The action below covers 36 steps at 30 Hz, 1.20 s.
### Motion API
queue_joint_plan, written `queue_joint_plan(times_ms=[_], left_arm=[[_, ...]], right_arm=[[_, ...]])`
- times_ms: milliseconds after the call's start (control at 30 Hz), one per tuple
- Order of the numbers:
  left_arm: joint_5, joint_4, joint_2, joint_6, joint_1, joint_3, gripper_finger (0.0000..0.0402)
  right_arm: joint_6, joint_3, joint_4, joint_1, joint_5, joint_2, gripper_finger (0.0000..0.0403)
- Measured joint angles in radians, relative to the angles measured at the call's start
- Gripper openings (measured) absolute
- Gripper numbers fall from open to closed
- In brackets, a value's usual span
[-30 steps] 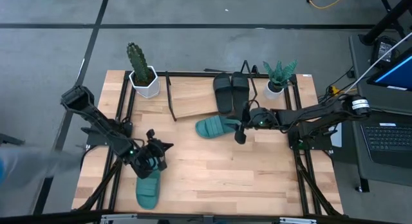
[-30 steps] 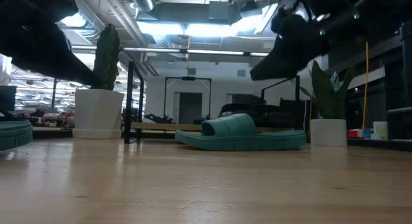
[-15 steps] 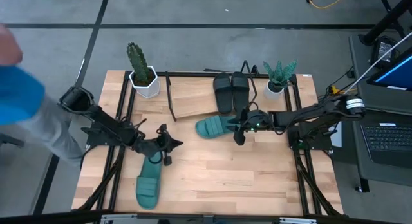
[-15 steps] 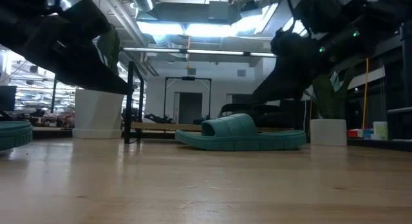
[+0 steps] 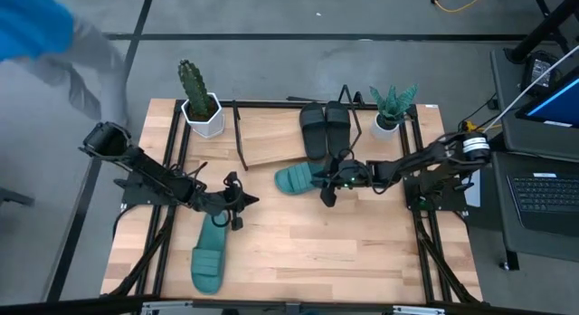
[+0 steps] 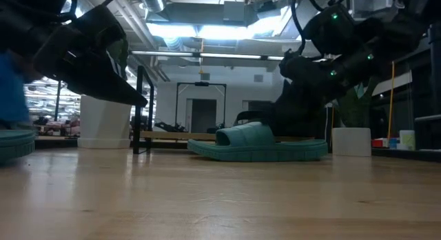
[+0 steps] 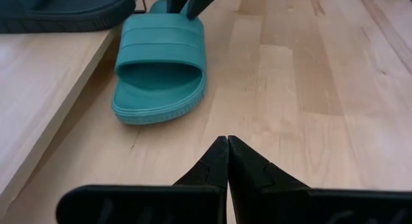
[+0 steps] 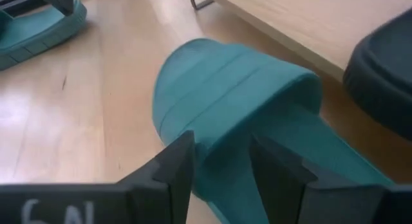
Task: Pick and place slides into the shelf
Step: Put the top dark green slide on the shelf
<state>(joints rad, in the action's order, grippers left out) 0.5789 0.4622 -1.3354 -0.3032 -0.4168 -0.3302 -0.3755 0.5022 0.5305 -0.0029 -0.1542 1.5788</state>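
Judging by how things lay, the job stood about half done: the two black slides point(image 5: 324, 127) already rested side by side on the shelf point(image 5: 271, 134), the slanted light-wood board at the back of the table point(image 5: 317, 252), between a cactus in a white pot point(image 5: 199, 102) and a small leafy plant point(image 5: 391, 107). Two teal slides were left on the tabletop. One teal slide point(image 5: 298, 179) lay just in front of the shelf's lower edge, and the right gripper point(image 5: 330, 181) was down at it; in the right wrist view its two fingers point(image 8: 174, 169) stood apart with the slide's wide strap point(image 8: 225, 82) rising between and just beyond them, not yet clamped on anything. A grasp on the strap or the sole looked like the step in hand, followed by a short lift onto the free board beside the black pair. The other teal slide point(image 5: 209, 257) lay well apart, toward the front left of the table. The left gripper point(image 5: 233, 205) hung just beyond that slide's far end, empty, its fingertips point(image 7: 226, 161) pressed together as the left wrist view showed, pointed across the table toward the first teal slide. Plenty of bare board remained on the shelf's left part for both teal slides. At the high view's top left corner a person's blue sleeve point(image 5: 36, 25) showed, away from the table.
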Motion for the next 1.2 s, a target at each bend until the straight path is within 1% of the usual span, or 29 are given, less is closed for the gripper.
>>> queue_joint_plan(times_ms=[167,367,533,667,833,1067,1133,1200], left_arm=[[0.002,0.001,0.0,0.0,0.002,0.0,0.0],[0.002,0.002,0.0,0.0,0.002,0.0,0.0],[0.003,0.003,0.0,0.0,0.002,0.0,0.0],[0.003,0.003,0.0,0.0,0.002,0.0,0.0],[0.003,0.002,0.0,0.0,0.002,0.0,0.0],[0.003,0.002,0.0,0.0,0.002,0.0,0.0],[0.003,0.002,0.0,0.0,0.002,0.0,0.0],[0.003,0.002,0.0,-0.001,0.002,0.0,0.0]], right_arm=[[-0.039,0.007,0.027,0.0,0.033,0.014,0.0149],[-0.042,0.033,0.03,0.0,0.064,0.076,0.0149],[0.014,0.073,0.025,0.0,0.08,0.117,0.0149],[0.049,0.093,0.023,0.0,0.08,0.122,0.0144],[0.064,0.1,0.025,0.0,0.092,0.121,0.0107],[0.064,0.1,0.027,0.0,0.172,0.121,0.0022],[0.069,0.1,0.026,0.001,0.196,0.121,0.0014],[0.069,0.1,0.019,-0.001,0.236,0.121,0.0017]])
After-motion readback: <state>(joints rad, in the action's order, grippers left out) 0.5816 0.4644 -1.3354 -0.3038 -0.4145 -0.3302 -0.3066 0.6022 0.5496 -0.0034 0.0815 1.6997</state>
